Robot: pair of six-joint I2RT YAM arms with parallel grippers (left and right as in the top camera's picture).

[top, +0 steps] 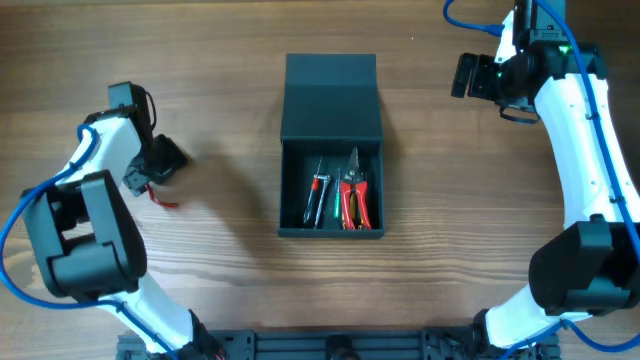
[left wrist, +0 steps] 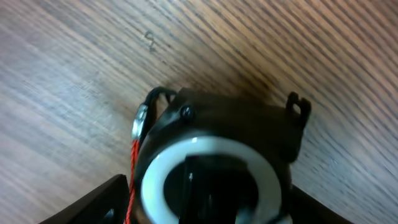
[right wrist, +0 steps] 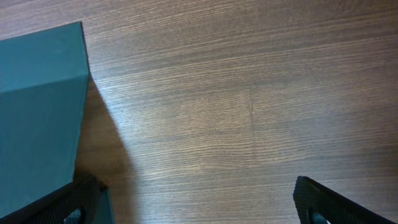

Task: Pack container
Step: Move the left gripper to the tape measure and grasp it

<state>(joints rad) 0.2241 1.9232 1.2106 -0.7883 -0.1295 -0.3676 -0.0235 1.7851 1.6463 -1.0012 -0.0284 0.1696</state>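
Left of the box [top: 330,100], the left pincer [top: 158,168] straddled a round black tool [left wrist: 211,124], grip unclear; lifting it into the box seemed next.

Two white-and-black arms rise from the near edge, one on each side. The left arm [top: 100,165] climbs from its bulky black shoulder joint, then folds at the wrist. This turns the left gripper [top: 162,160] inward and downward, close to the arm's own elbow. In its wrist view the fingers [left wrist: 102,202] show only as dark wedges in the two bottom corners, set apart. Whether they are pressing on anything cannot be told. The right arm [top: 580,140] stretches long and nearly straight toward the far side, bending inward at the wrist. The right gripper [top: 463,75] faces the middle, its fingers [right wrist: 336,202] spread wide apart.
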